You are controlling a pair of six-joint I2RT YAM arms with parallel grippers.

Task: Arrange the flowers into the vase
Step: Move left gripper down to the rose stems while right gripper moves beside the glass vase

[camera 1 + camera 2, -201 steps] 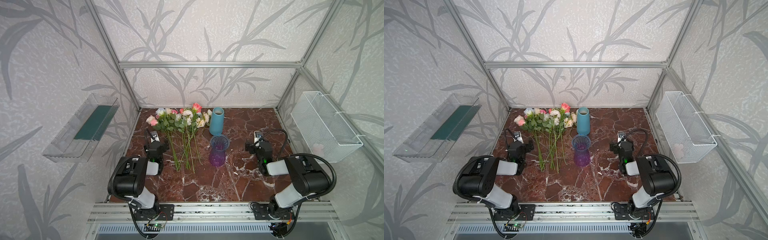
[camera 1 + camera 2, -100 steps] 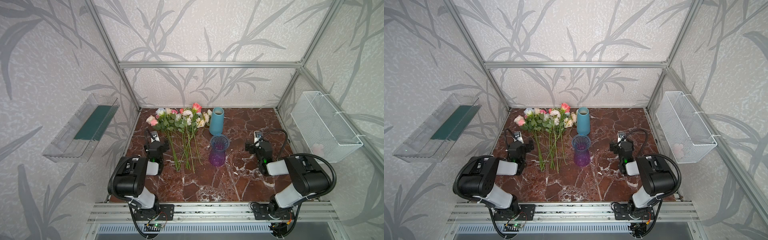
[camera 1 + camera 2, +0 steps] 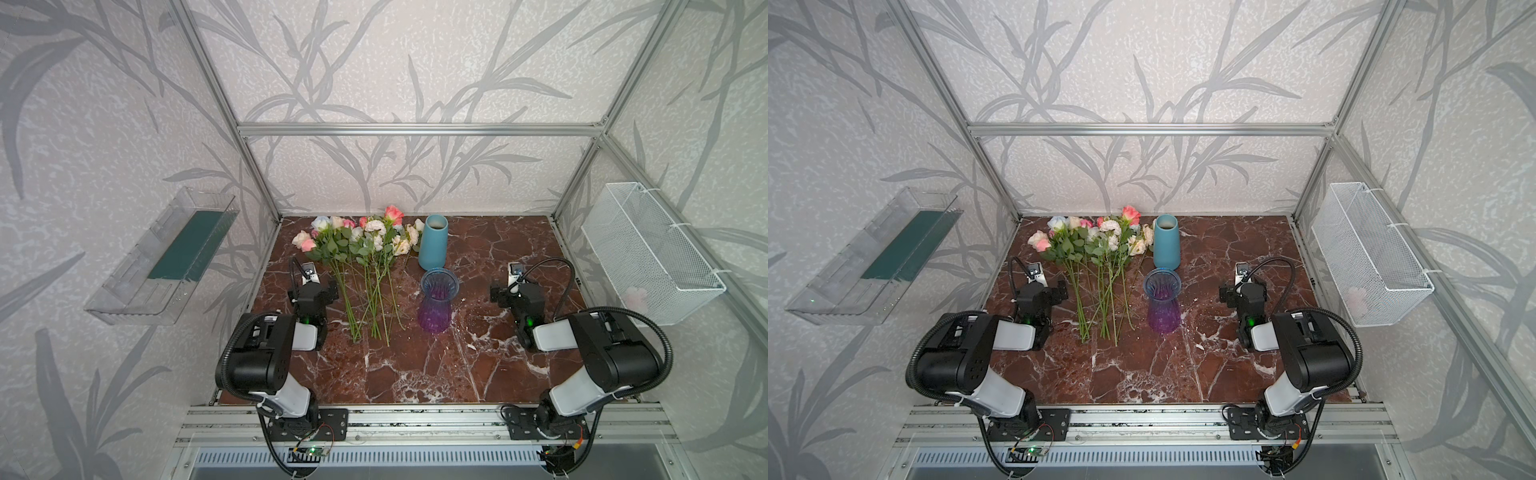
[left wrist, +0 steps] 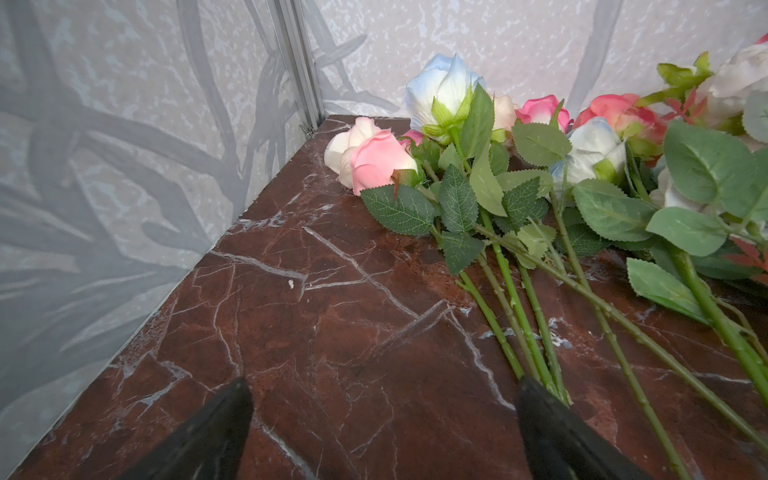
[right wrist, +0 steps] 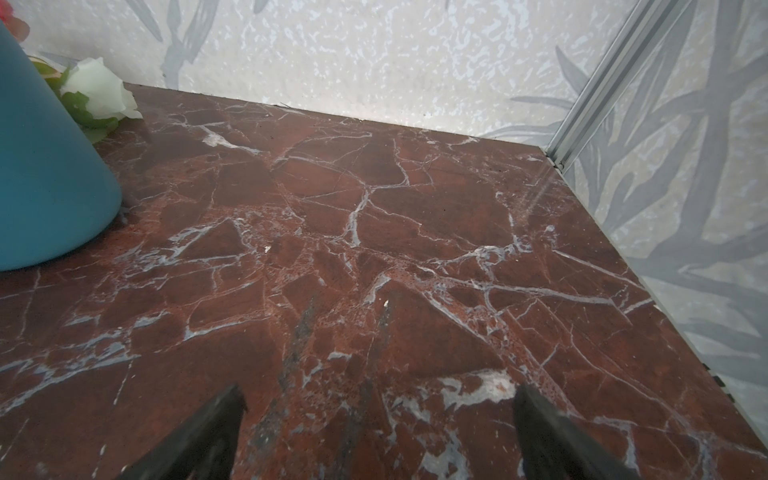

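Flowers (image 3: 365,257) lie flat on the desk (image 3: 478,365), blooms toward the back wall, long stems running toward the front.
Left gripper (image 4: 384,384) gapes wide beside the stems; right gripper (image 5: 380,388) is wide over the desk, to the right of the vases.

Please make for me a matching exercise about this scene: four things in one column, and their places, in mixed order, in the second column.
1. flowers
2. blue vase
3. purple vase
4. wire basket

a. hangs on the right wall
b. lying flat on the table
c. upright at the back, beside the blooms
d. upright, in front of the other vase

Pairs: 1-b, 2-c, 3-d, 4-a.
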